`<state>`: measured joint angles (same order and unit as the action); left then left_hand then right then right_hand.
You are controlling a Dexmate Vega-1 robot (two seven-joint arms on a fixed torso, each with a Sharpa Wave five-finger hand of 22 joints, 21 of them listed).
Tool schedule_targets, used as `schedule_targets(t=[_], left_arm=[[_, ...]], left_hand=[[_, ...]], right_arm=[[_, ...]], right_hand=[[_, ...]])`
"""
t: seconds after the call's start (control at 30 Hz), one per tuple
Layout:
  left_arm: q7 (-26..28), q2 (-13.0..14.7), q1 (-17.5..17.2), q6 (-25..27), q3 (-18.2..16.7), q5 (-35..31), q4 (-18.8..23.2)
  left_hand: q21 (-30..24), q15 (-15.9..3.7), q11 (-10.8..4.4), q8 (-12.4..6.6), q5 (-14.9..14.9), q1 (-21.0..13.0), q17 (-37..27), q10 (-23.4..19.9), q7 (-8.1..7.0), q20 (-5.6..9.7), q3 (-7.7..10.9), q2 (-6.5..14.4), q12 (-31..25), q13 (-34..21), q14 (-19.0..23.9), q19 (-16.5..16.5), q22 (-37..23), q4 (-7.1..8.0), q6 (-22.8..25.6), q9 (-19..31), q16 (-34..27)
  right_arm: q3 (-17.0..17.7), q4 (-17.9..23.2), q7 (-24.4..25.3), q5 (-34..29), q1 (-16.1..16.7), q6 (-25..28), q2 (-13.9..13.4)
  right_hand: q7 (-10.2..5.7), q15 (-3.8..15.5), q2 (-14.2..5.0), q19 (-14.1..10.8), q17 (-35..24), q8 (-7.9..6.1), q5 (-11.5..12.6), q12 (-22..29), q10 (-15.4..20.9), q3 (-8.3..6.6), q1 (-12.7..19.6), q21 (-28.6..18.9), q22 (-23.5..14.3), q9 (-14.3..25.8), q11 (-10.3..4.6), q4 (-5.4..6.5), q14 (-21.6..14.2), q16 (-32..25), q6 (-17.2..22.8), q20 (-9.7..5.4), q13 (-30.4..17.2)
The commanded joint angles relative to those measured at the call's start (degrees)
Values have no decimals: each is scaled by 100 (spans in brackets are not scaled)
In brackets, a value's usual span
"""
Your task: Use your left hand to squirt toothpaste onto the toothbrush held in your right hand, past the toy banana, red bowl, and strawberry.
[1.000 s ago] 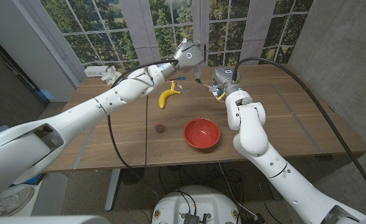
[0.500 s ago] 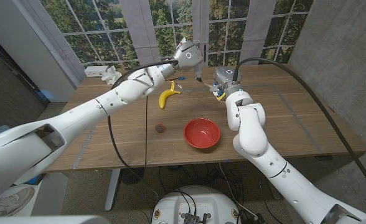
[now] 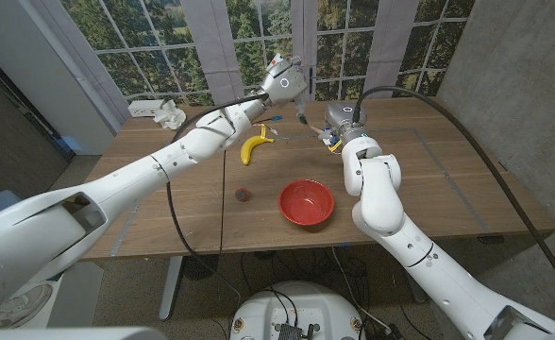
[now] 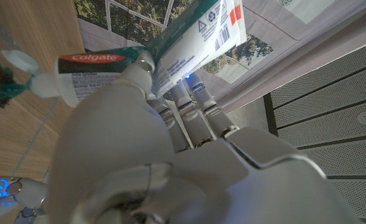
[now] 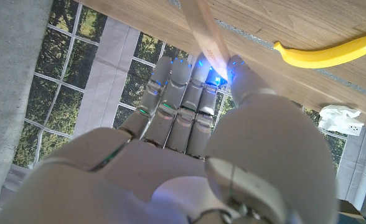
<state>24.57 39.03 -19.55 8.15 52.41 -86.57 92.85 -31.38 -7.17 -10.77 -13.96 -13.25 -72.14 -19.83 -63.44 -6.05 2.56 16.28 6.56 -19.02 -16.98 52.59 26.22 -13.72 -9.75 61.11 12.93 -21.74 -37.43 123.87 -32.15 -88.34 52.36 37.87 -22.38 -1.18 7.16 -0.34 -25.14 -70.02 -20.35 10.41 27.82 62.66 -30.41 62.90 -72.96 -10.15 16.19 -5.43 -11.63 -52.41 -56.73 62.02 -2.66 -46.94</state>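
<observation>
The windows (image 3: 259,38) behind the table (image 3: 447,179) were printed on a hanging cloth; room was bright, evenly lit. Shadows on the wood were soft, faint. Head view was sharp w/ wide-angle bending at the edges. Left wrist view: hand (image 4: 170,155) up close was soft, toothpaste tube (image 4: 170,50) readable. Right wrist view: blue LED glare at fingertips (image 5: 217,78), windows well exposed.

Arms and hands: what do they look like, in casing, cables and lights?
Both arms are glossy white rounded shells with dark seams at the joints. A black cable runs along each. The left hand and right hand have grey palms and grey segmented fingers; small blue lights glow at the right hand's fingertips.
</observation>
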Motion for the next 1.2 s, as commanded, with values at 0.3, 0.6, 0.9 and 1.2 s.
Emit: schedule_targets(t=[0.3,0.6,0.9,1.2], left_arm=[[169,-192,-295,571,-112,558,18],[82,-280,-576,893,-294,926,180],[29,-412,-785,1087,-522,1500,273],[-115,-444,-850,1139,-635,1932,354]], left_hand=[[-79,-683,-156,5,-32,48,-4,-184,-10,594,-29,5,7,-311,-1,-28,-3,-4,-24,16,4],[-107,-683,-161,9,-38,46,-1,-200,-6,592,-34,13,17,-303,5,-34,1,-6,-25,19,12],[-142,-683,-150,15,-38,65,0,-198,-6,580,-59,-11,29,-302,10,-41,6,-4,-30,21,21],[-188,-682,-146,68,-33,125,34,-117,40,558,-108,-39,112,-232,-44,-66,22,12,-114,13,87]], right_arm=[[20,-2,-4,102,14,158,-28],[39,14,31,189,27,201,-46],[22,-58,79,251,-20,275,-30],[-27,-102,64,231,-74,339,-34]], right_hand=[[-33,548,-64,26,-14,-37,42,-12,326,-343,17,-39,-4,39,-325,198,-1,9,39,-118,-8],[-31,549,-59,17,-17,-32,43,-7,312,-346,15,-46,-4,38,-330,193,-2,11,37,-121,-37],[-42,548,-58,21,-16,-22,48,-11,310,-353,11,-48,-4,36,-321,194,2,18,26,-121,-42],[-26,549,-55,29,-17,-22,50,-24,323,-353,3,-49,-4,39,-334,194,5,20,28,-110,-22]])
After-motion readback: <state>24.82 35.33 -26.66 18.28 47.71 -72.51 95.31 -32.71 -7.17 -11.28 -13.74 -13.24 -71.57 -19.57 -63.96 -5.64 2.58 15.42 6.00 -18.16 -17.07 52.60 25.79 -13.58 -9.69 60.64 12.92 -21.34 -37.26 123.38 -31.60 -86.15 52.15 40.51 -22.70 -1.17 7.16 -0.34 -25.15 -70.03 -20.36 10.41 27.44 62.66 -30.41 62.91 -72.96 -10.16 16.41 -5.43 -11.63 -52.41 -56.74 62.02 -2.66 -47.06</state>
